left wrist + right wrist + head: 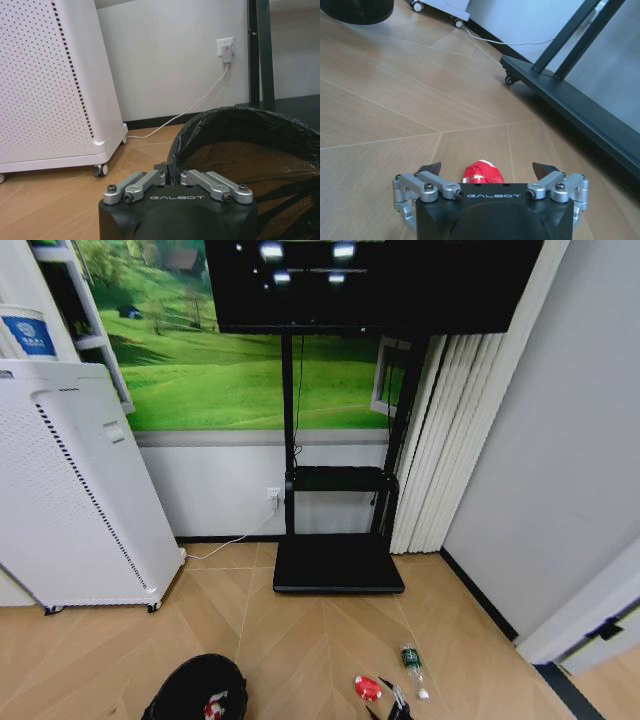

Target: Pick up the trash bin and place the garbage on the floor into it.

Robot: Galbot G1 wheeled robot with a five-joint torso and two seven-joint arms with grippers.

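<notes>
You are in the collecting step: your left pincer [172,177] is clamped on the rim of the bin [250,145], which sits low at your left with one red-and-white piece [214,706] already inside; your right pincer [487,172] hangs spread wide just above the second red-and-white piece [481,172] on the floor [395,115], the piece lying between its tips but not yet touched; the bottle [412,662] lies just beside it, toward the TV stand [338,565]. By my judgement the next move calls for a straight drop and a close on that piece, then a carry across to the bin. The near half of the piece is hidden behind the pincer body; the bin is cut off at the head view's lower edge, so its depth is hard to judge.
</notes>
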